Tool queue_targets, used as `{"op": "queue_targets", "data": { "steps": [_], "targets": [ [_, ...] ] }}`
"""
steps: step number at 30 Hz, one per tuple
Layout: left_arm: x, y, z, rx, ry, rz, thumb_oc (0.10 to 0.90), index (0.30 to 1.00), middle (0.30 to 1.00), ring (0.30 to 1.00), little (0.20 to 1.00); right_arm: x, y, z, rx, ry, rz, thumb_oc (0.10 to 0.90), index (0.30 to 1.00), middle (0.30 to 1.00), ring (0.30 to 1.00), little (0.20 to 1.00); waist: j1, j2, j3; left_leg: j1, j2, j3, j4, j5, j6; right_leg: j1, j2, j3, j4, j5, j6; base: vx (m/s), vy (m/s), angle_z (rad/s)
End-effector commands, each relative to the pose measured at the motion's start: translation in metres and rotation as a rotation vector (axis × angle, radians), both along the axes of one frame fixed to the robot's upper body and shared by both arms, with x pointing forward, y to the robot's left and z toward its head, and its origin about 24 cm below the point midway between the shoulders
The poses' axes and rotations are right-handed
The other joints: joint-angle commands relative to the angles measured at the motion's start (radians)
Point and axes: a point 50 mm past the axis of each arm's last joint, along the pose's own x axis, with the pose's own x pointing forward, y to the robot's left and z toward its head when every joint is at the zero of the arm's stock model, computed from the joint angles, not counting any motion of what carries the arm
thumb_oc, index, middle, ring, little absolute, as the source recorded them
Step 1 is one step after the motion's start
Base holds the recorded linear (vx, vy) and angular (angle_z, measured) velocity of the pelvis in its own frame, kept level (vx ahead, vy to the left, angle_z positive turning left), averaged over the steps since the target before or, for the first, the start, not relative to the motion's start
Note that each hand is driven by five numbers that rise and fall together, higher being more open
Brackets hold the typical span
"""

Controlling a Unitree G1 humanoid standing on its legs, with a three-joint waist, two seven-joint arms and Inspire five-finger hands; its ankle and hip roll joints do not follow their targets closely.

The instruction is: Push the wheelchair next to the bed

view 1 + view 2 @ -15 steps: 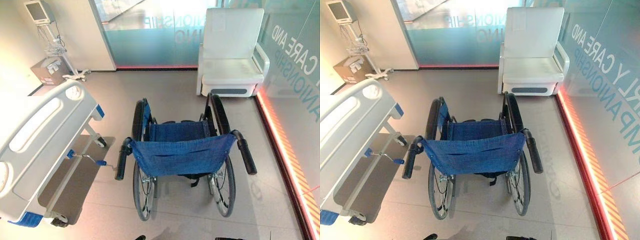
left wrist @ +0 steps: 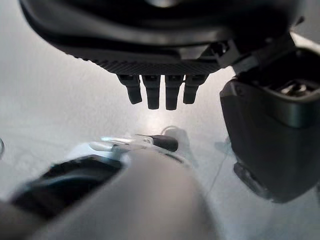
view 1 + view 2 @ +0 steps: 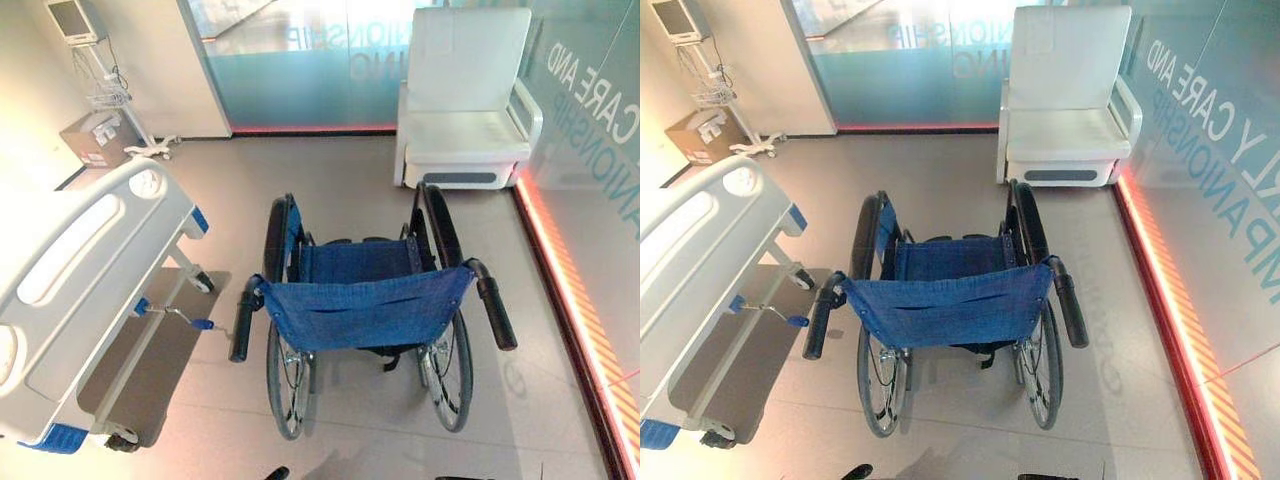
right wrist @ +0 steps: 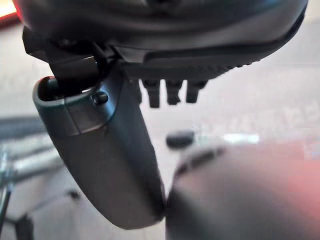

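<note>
Blue wheelchair (image 3: 365,310) stands mid-floor, back toward the camera, just right of the bed (image 3: 80,260) (small gap, not touching). White armchair (image 3: 465,100) stands beyond it. Left hand (image 2: 160,45) and right hand (image 4: 170,50) hang relaxed over the floor, fingers loose, grasping nothing.

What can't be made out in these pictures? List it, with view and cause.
Wheelchair footrests and front casters: eye views, hidden behind its blue backrest.
Most of the bed: eye views, cut off by the left edge.
Monitor screen: eye views, too small.
How close the left hand and right hand are to the push handles: wrist views, background blurred.
</note>
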Motion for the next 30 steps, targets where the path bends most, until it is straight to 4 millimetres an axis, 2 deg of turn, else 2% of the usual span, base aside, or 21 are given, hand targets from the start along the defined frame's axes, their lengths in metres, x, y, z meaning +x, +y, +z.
{"op": "queue_targets", "data": {
  "steps": [1, 4, 7, 8, 9, 11, 12, 13, 16, 17, 19, 21, 22, 23, 25, 26, 29, 30],
  "targets": [
    [0.033, 0.034, 0.013, 0.110, -0.112, 0.059, 0.800, 0.900, 0.900, 0.900, 0.900, 0.005, -0.025, 0.008, -0.085, -0.057, -0.154, 0.800, 0.900, 0.900, 0.900, 0.900, -0.009, -0.039, 0.024, -0.008, -0.011, 0.023, -0.008, -0.010, -0.008, -0.003, -0.028, 0.015, -0.056, 0.088, 0.018, 0.00, 0.000, 0.00],
    [0.047, 0.056, 0.024, 0.172, -0.190, 0.094, 0.800, 0.900, 0.900, 0.900, 0.900, 0.017, -0.044, 0.018, -0.128, -0.163, -0.223, 0.800, 0.900, 0.900, 0.900, 0.900, -0.005, -0.040, 0.022, -0.008, -0.009, 0.024, -0.008, -0.010, -0.009, -0.003, -0.029, 0.014, -0.057, 0.090, 0.021, 0.00, 0.000, 0.00],
    [0.064, 0.089, 0.045, 0.239, -0.288, 0.153, 0.800, 0.900, 0.900, 0.900, 0.900, 0.033, -0.074, 0.040, -0.199, -0.298, -0.299, 0.800, 0.900, 0.900, 0.900, 0.900, -0.004, -0.043, 0.022, -0.016, -0.008, 0.027, -0.008, -0.007, -0.010, -0.010, -0.031, 0.012, -0.058, 0.093, 0.024, -0.04, -0.008, -0.03],
    [0.070, 0.103, 0.056, 0.263, -0.342, 0.189, 0.800, 0.900, 0.900, 0.900, 0.900, 0.041, -0.088, 0.052, -0.247, -0.371, -0.332, 0.800, 0.900, 0.900, 0.900, 0.900, -0.005, -0.043, 0.028, -0.015, -0.007, 0.028, -0.006, -0.008, -0.010, -0.008, -0.033, 0.010, -0.056, 0.093, 0.026, -0.06, -0.005, -0.02],
    [0.072, 0.106, 0.059, 0.272, -0.360, 0.200, 0.800, 0.900, 0.900, 0.900, 0.900, 0.043, -0.092, 0.056, -0.258, -0.390, -0.340, 0.800, 0.900, 0.900, 0.900, 0.900, -0.004, -0.044, 0.026, -0.019, -0.008, 0.029, -0.007, -0.005, -0.010, -0.013, -0.033, 0.010, -0.057, 0.096, 0.025, -0.06, -0.001, 0.00],
    [0.080, 0.128, 0.079, 0.313, -0.457, 0.262, 0.800, 0.900, 0.900, 0.900, 0.900, 0.055, -0.116, 0.083, -0.348, -0.516, -0.403, 0.800, 0.900, 0.900, 0.900, 0.900, -0.005, -0.044, 0.033, -0.022, -0.007, 0.030, -0.004, -0.006, -0.010, -0.015, -0.035, 0.006, -0.054, 0.097, 0.028, -0.05, 0.003, 0.02],
    [0.083, 0.137, 0.088, 0.327, -0.501, 0.290, 0.800, 0.900, 0.900, 0.900, 0.900, 0.062, -0.123, 0.095, -0.363, -0.578, -0.454, 0.800, 0.900, 0.900, 0.900, 0.900, -0.006, -0.045, 0.035, -0.023, -0.007, 0.030, -0.004, -0.005, -0.010, -0.017, -0.035, 0.007, -0.053, 0.098, 0.028, -0.03, 0.002, -0.01],
    [0.084, 0.138, 0.089, 0.330, -0.511, 0.296, 0.800, 0.900, 0.900, 0.900, 0.900, 0.063, -0.124, 0.096, -0.364, -0.591, -0.465, 0.800, 0.900, 0.900, 0.900, 0.900, -0.006, -0.045, 0.034, -0.027, -0.007, 0.031, -0.005, -0.002, -0.010, -0.021, -0.035, 0.007, -0.054, 0.100, 0.027, 0.00, 0.000, 0.00],
    [0.099, 0.159, 0.125, 0.366, -0.729, 0.421, 0.800, 0.900, 0.900, 0.900, 0.900, 0.081, -0.140, 0.141, -0.452, -0.843, -0.628, 0.800, 0.900, 0.900, 0.900, 0.900, -0.014, -0.043, 0.041, -0.025, -0.010, 0.028, -0.002, -0.008, -0.008, -0.017, -0.036, 0.009, -0.051, 0.094, 0.027, 0.01, 0.011, 0.00],
    [0.106, 0.161, 0.139, 0.366, -0.807, 0.439, 0.800, 0.900, 0.900, 0.900, 0.900, 0.088, -0.142, 0.158, -0.465, -0.937, -0.646, 0.800, 0.900, 0.900, 0.900, 0.900, -0.015, -0.040, 0.041, -0.024, -0.011, 0.026, -0.002, -0.010, -0.007, -0.016, -0.037, 0.010, -0.052, 0.092, 0.027, 0.03, 0.029, 0.00],
    [0.113, 0.161, 0.153, 0.378, -0.867, 0.424, 0.800, 0.900, 0.900, 0.900, 0.900, 0.097, -0.141, 0.175, -0.473, -1.021, -0.645, 0.800, 0.900, 0.900, 0.900, 0.900, -0.013, -0.038, 0.041, -0.023, -0.012, 0.023, -0.001, -0.011, -0.006, -0.014, -0.038, 0.011, -0.052, 0.090, 0.026, 0.02, 0.011, 0.00],
    [0.129, 0.158, 0.183, 0.398, -0.985, 0.378, 0.800, 0.900, 0.900, 0.900, 0.900, 0.113, -0.136, 0.208, -0.501, -1.173, -0.603, 0.800, 0.900, 0.900, 0.900, 0.900, -0.007, -0.037, 0.043, -0.028, -0.014, 0.018, -0.002, -0.005, -0.004, -0.017, -0.039, 0.010, -0.052, 0.091, 0.023, 0.01, 0.007, 0.04],
    [0.131, 0.157, 0.188, 0.400, -0.999, 0.375, 0.800, 0.900, 0.900, 0.900, 0.900, 0.114, -0.135, 0.213, -0.505, -1.188, -0.598, 0.800, 0.900, 0.900, 0.900, 0.900, -0.007, -0.037, 0.043, -0.030, -0.014, 0.017, -0.002, -0.004, -0.004, -0.018, -0.039, 0.010, -0.052, 0.091, 0.022, 0.00, 0.000, 0.00],
    [0.140, 0.154, 0.214, 0.437, -1.094, 0.343, 0.800, 0.900, 0.900, 0.900, 0.900, 0.123, -0.131, 0.239, -0.546, -1.287, -0.547, 0.800, 0.900, 0.900, 0.900, 0.900, -0.002, -0.035, 0.044, -0.034, -0.016, 0.011, -0.002, -0.003, -0.005, -0.019, -0.040, 0.008, -0.051, 0.089, 0.021, 0.00, 0.000, 0.00],
    [0.145, 0.155, 0.232, 0.475, -1.154, 0.317, 0.800, 0.900, 0.900, 0.900, 0.900, 0.130, -0.128, 0.259, -0.581, -1.353, -0.504, 0.800, 0.900, 0.900, 0.900, 0.900, 0.001, -0.034, 0.044, -0.035, -0.015, 0.009, -0.002, -0.001, -0.006, -0.018, -0.040, 0.006, -0.051, 0.087, 0.022, 0.00, 0.000, 0.00],
    [0.150, 0.157, 0.253, 0.553, -1.215, 0.287, 0.800, 0.900, 0.900, 0.900, 0.900, 0.137, -0.123, 0.279, -0.607, -1.423, -0.460, 0.800, 0.900, 0.900, 0.900, 0.900, 0.005, -0.033, 0.040, -0.037, -0.014, 0.008, -0.004, 0.001, -0.008, -0.019, -0.041, 0.004, -0.051, 0.087, 0.022, 0.00, 0.000, 0.00],
    [0.161, 0.155, 0.293, 0.654, -1.344, 0.220, 0.800, 0.900, 0.900, 0.900, 0.900, 0.148, -0.110, 0.312, -0.651, -1.523, -0.376, 0.800, 0.900, 0.900, 0.900, 0.900, 0.007, -0.037, 0.037, -0.034, -0.013, 0.006, -0.004, 0.002, -0.010, -0.014, -0.042, 0.001, -0.051, 0.084, 0.021, 0.04, 0.002, 0.01],
    [0.161, 0.154, 0.293, 0.655, -1.345, 0.220, 0.800, 0.900, 0.900, 0.900, 0.900, 0.148, -0.110, 0.313, -0.651, -1.524, -0.377, 0.800, 0.900, 0.900, 0.900, 0.900, 0.006, -0.038, 0.039, -0.034, -0.013, 0.006, -0.004, 0.002, -0.010, -0.014, -0.042, 0.001, -0.051, 0.084, 0.021, 0.00, 0.000, 0.00]
  ]
}}
